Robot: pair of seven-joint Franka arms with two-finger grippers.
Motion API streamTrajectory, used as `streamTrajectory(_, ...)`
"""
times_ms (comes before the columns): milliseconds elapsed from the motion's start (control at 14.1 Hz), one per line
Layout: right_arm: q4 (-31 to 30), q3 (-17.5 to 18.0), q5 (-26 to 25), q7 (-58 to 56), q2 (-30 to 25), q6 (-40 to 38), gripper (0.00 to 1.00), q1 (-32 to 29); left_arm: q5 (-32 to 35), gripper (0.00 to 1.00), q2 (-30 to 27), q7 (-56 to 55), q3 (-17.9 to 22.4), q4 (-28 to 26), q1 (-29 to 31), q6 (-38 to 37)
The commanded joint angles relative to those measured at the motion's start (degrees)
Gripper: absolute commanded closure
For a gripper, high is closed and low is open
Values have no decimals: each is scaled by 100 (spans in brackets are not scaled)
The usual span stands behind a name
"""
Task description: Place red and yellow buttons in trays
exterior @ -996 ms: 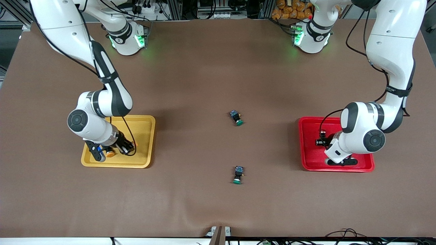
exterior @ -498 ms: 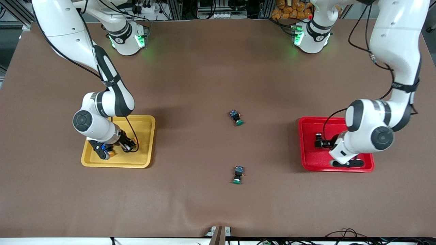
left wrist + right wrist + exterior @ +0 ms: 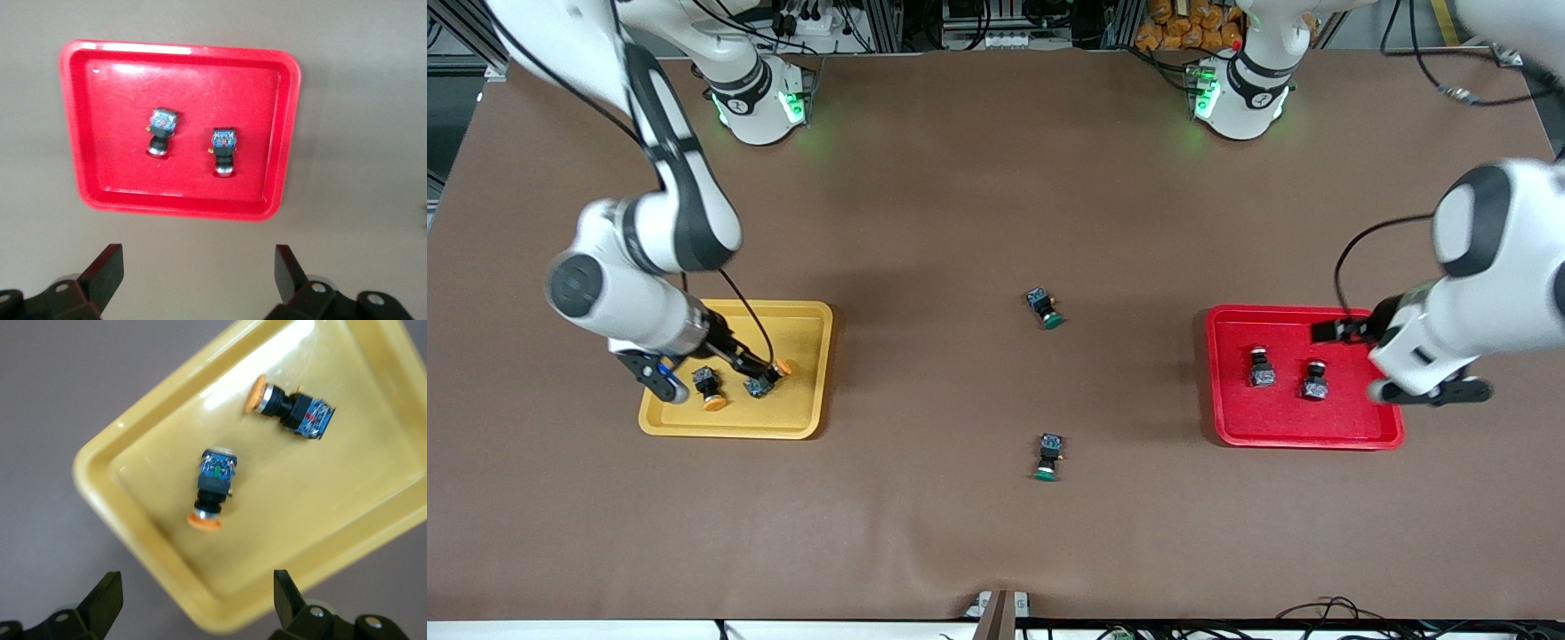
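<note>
two buttons (image 3: 734, 385) in each of two trays (image 3: 800, 418).

A wide brown bench (image 3: 978, 196) fills the front view, its covering slightly rippled toward the camera. Along the top edge stand metal framing and tangled dark cables (image 3: 818, 18), with a heap of orange objects (image 3: 1183, 27) beside them
</note>
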Motion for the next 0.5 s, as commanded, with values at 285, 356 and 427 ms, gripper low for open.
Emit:
streamTrajectory(285,616,51,-335,-2394,-1281,-1904,0,-823,-68,0,-988,111,-21,265,69,-753)
streamTrajectory(356,827,51,-388,-2639,-1307,-2115,0,-902,-78,0,-1076,111,-21,265,69,-814)
streamTrajectory(427,1029,42,-476,-2946,-1342,-2396,0,-963,-78,0,-1155,111,-47,265,60,-893)
